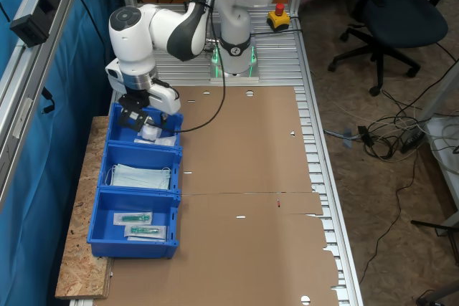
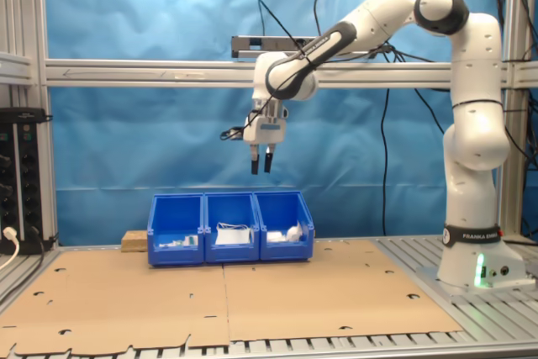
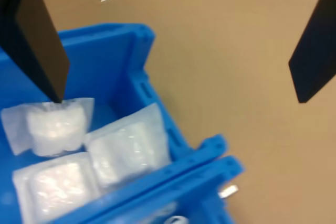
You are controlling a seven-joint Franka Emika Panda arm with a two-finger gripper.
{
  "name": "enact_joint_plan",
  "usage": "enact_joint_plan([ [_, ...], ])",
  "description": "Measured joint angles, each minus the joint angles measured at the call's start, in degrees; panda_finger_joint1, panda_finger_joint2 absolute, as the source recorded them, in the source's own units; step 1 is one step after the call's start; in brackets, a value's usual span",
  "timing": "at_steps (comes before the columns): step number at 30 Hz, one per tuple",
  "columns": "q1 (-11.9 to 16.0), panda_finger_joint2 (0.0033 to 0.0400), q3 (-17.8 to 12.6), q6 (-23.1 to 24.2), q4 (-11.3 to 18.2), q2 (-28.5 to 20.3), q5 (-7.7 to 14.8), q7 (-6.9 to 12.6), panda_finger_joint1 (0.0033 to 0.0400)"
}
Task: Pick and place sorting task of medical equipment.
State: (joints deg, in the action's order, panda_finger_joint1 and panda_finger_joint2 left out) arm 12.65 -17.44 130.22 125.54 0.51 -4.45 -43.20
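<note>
First exterior view: tool point(image 1: 143, 121) over end bin point(image 1: 145, 130) beside robot base; second exterior view: tool point(image 2: 261, 162) high above bins, spread, empty; wrist view: three white sachets point(image 3: 128, 150) lying inside bin; best withdrawn straight up, clear of the wall.
</note>
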Motion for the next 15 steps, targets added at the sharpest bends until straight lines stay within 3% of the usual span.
enact_joint_plan([
  [6, -0.36, 0.0400, 6.05, -4.67, -2.45, -3.41, 0.00, 0.00, 0.0400],
  [15, -1.54, 0.0400, 14.87, -15.52, -9.69, -6.02, 0.00, 0.00, 0.0400],
])
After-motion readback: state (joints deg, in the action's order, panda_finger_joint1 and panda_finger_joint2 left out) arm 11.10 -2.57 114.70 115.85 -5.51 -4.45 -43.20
